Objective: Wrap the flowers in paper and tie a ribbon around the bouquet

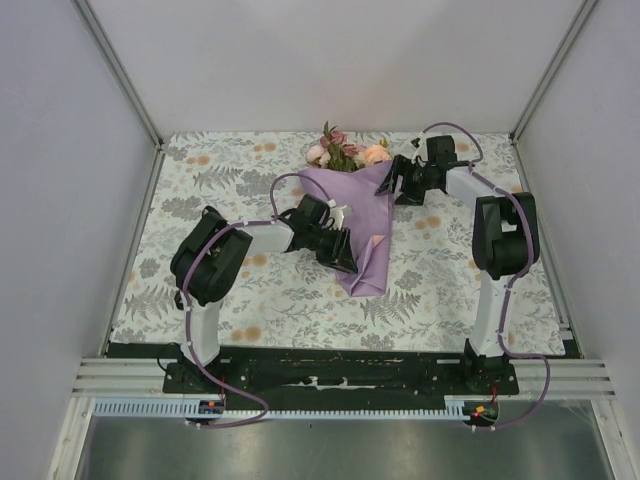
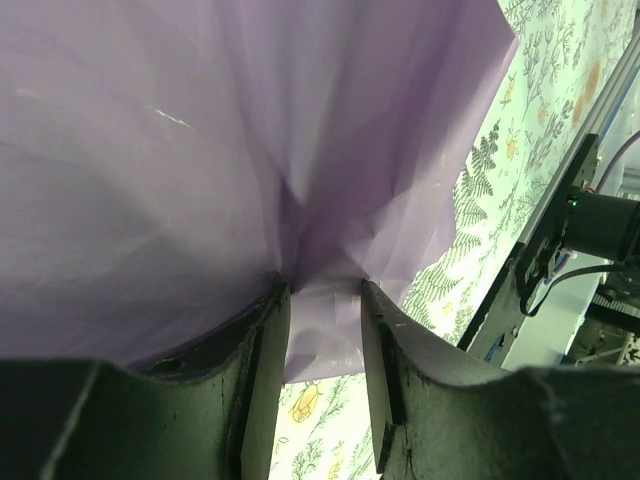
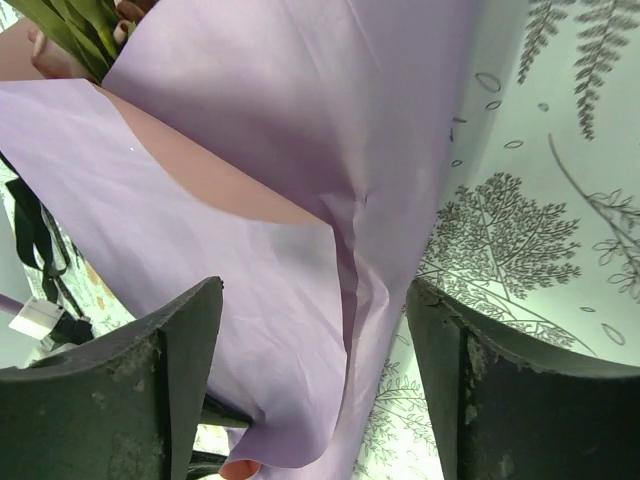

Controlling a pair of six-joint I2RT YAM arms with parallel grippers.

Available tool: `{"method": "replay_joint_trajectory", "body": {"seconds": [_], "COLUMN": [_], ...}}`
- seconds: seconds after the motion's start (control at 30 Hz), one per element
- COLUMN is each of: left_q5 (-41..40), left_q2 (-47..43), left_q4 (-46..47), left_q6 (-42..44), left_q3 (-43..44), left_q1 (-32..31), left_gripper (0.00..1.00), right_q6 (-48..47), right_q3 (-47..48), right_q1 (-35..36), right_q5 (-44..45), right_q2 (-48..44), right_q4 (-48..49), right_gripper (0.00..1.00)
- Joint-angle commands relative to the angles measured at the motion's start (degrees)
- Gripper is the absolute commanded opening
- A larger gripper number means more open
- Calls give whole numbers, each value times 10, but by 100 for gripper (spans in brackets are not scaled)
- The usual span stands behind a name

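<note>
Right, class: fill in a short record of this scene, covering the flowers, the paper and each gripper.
Flowers: pink and peach artificial flowers, blooms showing at the wrap's far end
Paper: large lilac-purple paper sheet, folded around the stems
Left gripper: shut on the paper
Right gripper: open, paper's edge between its fingers
Surface: floral-print tablecloth

The left arm (image 1: 210, 268) and right arm (image 1: 500, 240) have white links and bulky black joints. Purple cables (image 1: 452, 124) trail along them.

The floral tablecloth (image 1: 250, 300) over the table carries the bouquet (image 1: 365, 215) right of centre, its flowers (image 1: 345, 152) at the far end.
</note>
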Motion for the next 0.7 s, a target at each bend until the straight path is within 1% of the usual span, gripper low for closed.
{"method": "replay_joint_trajectory", "body": {"seconds": [0.0, 0.1, 0.23, 0.33, 0.37, 0.43, 0.47, 0.5, 0.57, 0.67], "left_q5": [-44, -42, -41, -37, -39, -40, -42, -41, -39, -25], "left_q2": [25, 26, 23, 19, 15, 6, 0, -6, -28, -66], "left_q4": [-43, -46, -46, -55, -58, -64, -67, -68, -68, -64], "left_q6": [50, 52, 56, 63, 65, 71, 72, 72, 69, 58], "left_q3": [6, 11, 10, 4, 3, -2, -6, -11, -27, -62], "left_q1": [-7, -7, -7, -7, -7, -7, -7, -7, -7, -8], "left_gripper": [44, 43, 44, 44, 43, 43, 43, 43, 43, 43], "right_q6": [-14, -16, -23, -19, -15, -4, 0, -2, -6, -22], "right_q3": [51, 42, 44, 52, 46, 29, 19, 10, -10, -45], "right_q1": [-2, -3, -1, -3, -2, -2, -2, -2, -1, -1], "right_q5": [30, 15, -13, -46, -60, -81, -89, -96, -108, -137], "right_q2": [-3, -5, 27, 59, 62, 62, 59, 56, 42, 16], "right_q4": [-56, -68, -65, -68, -59, -43, -33, -29, -23, -25], "right_gripper": [82, 82, 72, 67, 61, 45, 32, 21, 0, 0]}}
